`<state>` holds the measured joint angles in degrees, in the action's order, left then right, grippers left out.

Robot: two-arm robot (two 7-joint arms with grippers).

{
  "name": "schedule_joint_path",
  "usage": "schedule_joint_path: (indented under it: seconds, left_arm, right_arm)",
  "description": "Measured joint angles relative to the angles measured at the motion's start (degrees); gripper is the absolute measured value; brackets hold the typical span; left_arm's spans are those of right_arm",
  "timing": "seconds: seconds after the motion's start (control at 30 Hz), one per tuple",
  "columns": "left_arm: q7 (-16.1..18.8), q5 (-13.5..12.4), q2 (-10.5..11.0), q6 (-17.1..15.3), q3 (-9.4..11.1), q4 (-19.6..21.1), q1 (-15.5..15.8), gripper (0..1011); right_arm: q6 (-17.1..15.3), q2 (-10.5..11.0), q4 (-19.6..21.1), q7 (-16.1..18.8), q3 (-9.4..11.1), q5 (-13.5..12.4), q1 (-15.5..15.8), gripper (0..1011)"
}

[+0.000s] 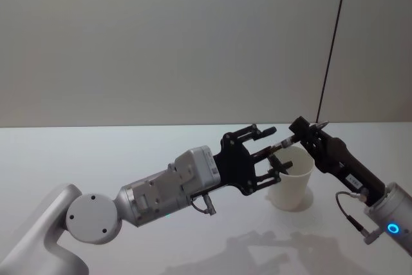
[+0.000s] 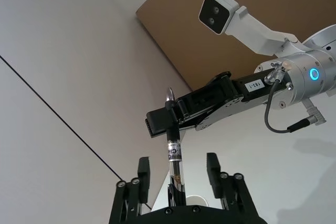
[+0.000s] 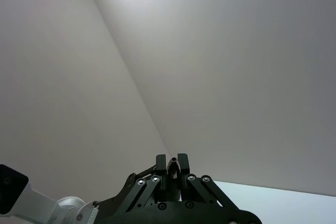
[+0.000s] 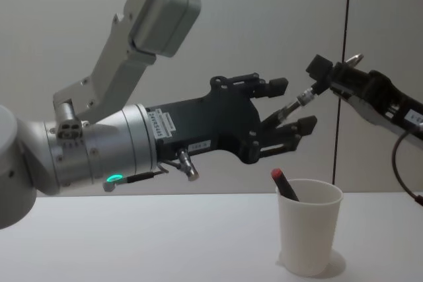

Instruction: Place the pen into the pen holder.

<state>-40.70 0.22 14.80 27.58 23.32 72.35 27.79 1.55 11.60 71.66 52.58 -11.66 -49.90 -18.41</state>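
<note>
Chest view: left gripper (image 4: 284,105) fills mid-frame, fingers spread around the pen (image 4: 297,104) without closing. Right gripper (image 4: 330,74), upper right, pinches the pen's far end. Pen holder (image 4: 308,232) stands directly below, lower right.

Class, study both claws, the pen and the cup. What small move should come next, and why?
Probably the left claw should draw straight back off the pen. Its fingers stand open either side of the pen without touching it, while the right claw is shut on the pen's far end, above the pen holder. Backing off would let the right claw tip it down.
</note>
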Motion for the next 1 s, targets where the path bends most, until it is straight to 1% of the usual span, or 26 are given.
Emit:
schedule_joint_path:
  seconds: [0.07, 0.17, 0.23, 0.37, 0.4, 0.57, 0.67, 0.87, 1.0]
  left_arm:
    - [0.0, 0.0, 0.0, 0.0, 0.0, 0.0, 0.0, 702]
    - [0.0, 0.0, 0.0, 0.0, 0.0, 0.0, 0.0, 816]
    - [0.0, 0.0, 0.0, 0.0, 0.0, 0.0, 0.0, 853]
    - [0.0, 0.0, 0.0, 0.0, 0.0, 0.0, 0.0, 982]
    - [0.0, 0.0, 0.0, 0.0, 0.0, 0.0, 0.0, 997]
    - [0.0, 0.0, 0.0, -0.1, 0.0, 0.0, 0.0, 1004]
    - [0.0, 0.0, 0.0, -0.1, 0.0, 0.0, 0.0, 1004]
    - [0.0, 0.0, 0.0, 0.0, 0.0, 0.0, 0.0, 1004]
    - [0.0, 0.0, 0.0, 0.0, 0.0, 0.0, 0.0, 1004]
  right_arm:
    - [0.0, 0.1, 0.1, 0.0, 0.0, -0.1, 0.0, 108]
    - [0.1, 0.1, 0.2, 0.0, -0.1, -0.2, 0.0, 108]
    - [0.1, 0.1, 0.2, 0.0, -0.2, -0.2, 0.0, 108]
    - [0.4, 0.2, 0.3, -0.1, -0.2, -0.2, 0.1, 108]
    - [0.4, 0.3, 0.3, -0.1, -0.2, -0.2, 0.1, 108]
    - [1.3, 0.4, 0.5, -0.8, -0.3, 0.1, 0.1, 108]
    - [2.5, 0.4, 0.6, -1.7, -0.3, 0.7, 0.2, 108]
    - [5.1, 0.6, 0.8, -4.0, -0.3, 2.1, 0.3, 108]
    - [7.1, 0.7, 0.9, -5.8, -0.2, 3.6, 0.4, 108]
